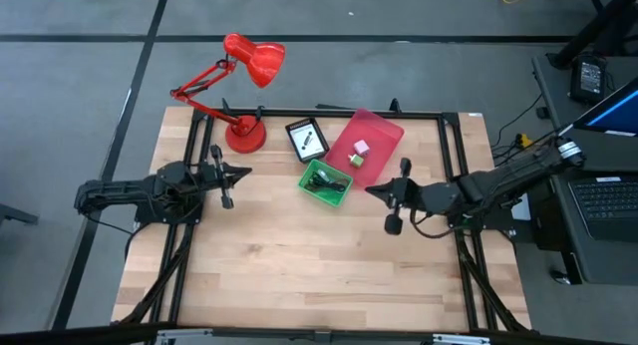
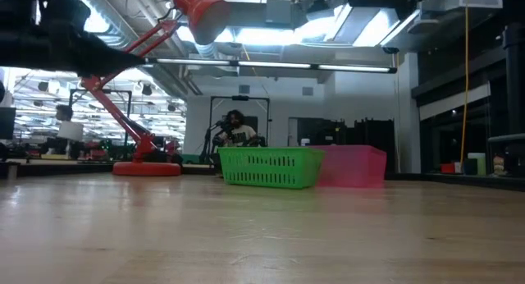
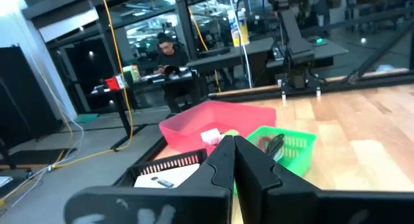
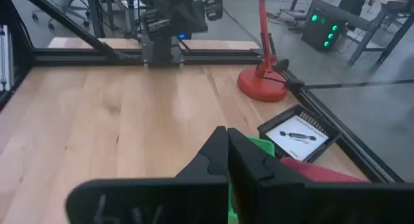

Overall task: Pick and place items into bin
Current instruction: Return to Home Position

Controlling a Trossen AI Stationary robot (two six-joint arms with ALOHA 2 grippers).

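Now left end effector (image 1: 245,172) and right end effector (image 1: 369,190) are parked apart.
Both are pressed closed, nothing held.

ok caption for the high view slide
Left arm and right arm, jaws shut, flank the green bin, pink bin and black bin beside the red lamp.

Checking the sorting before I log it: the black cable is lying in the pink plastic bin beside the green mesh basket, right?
No. The black cable lies in the green mesh basket itself, beside the pink plastic bin, as the high view shows.
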